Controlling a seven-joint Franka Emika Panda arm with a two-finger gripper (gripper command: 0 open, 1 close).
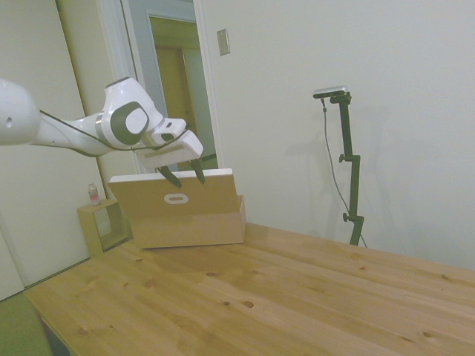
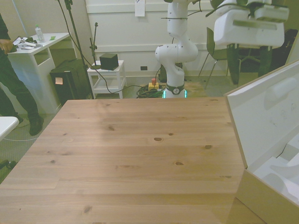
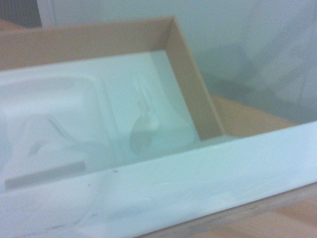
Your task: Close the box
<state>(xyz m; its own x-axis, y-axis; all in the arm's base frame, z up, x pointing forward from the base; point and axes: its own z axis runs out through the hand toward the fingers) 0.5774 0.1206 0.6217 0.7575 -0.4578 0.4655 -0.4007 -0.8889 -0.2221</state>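
Observation:
The long tan cardboard box (image 1: pixel 194 226) stands at the table's edge, at the front view's right (image 2: pixel 261 198). Its lid flap (image 1: pixel 174 194) stands nearly upright, oval handle cutout (image 1: pixel 176 199) facing out and white inner face (image 2: pixel 268 116) toward the box. My gripper (image 1: pixel 184 176) is open, its dark fingertips right at the lid's top edge; actual contact is unclear. In the front view the gripper (image 2: pixel 250 65) hangs above the lid's far upper edge. The wrist view shows the box's white moulded insert (image 3: pixel 89 124), a brown wall (image 3: pixel 190 84) and the lid's white face (image 3: pixel 198 188).
A small open wooden cube shelf (image 1: pixel 100 226) with a little bottle (image 1: pixel 93 194) on it stands behind the box. A person (image 2: pixel 11 79) stands at the front view's left by a white desk (image 2: pixel 39 49). A white cart (image 2: pixel 107 74) sits behind the table.

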